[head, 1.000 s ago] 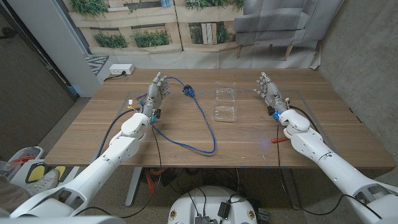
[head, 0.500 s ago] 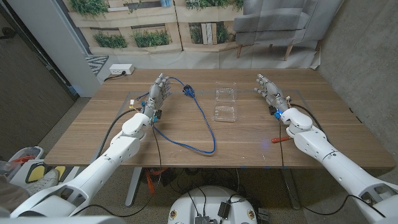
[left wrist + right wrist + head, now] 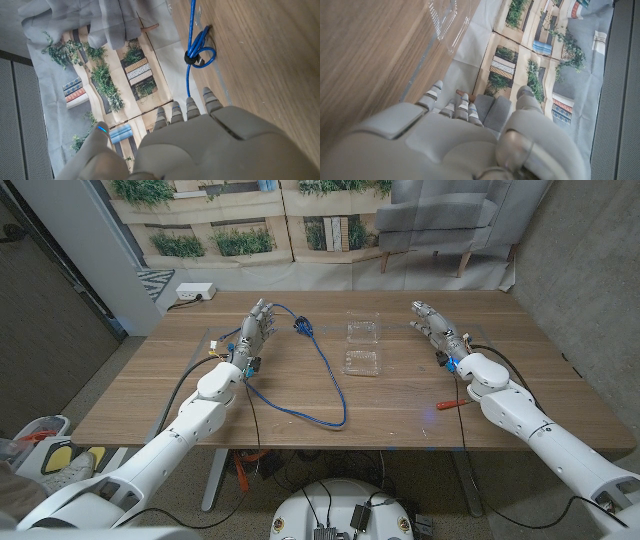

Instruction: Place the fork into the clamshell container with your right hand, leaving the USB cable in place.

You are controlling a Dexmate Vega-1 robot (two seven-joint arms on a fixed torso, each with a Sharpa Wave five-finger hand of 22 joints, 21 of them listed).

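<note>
Two arms reach over a wooden desk [image 3: 400, 395], each hand empty with fingers extended and slightly apart. The left hand [image 3: 252, 330] stands at the far left, just beside the cable [image 3: 325, 365]; it has no part in the task, so I judge it is merely waiting. The right hand [image 3: 436, 328] is at the far right, well apart from the fork [image 3: 451, 404], which lies near the front right edge beside the right forearm; the hand will have to draw back toward the near edge to reach it. The blue cable loops from a coiled end at the far side down the desk's middle. The clear container [image 3: 362, 346] lies open between the hands, ready to receive the fork. Behind the desk hang a printed backdrop [image 3: 250, 220] of plants and a grey armchair [image 3: 455, 215].
</note>
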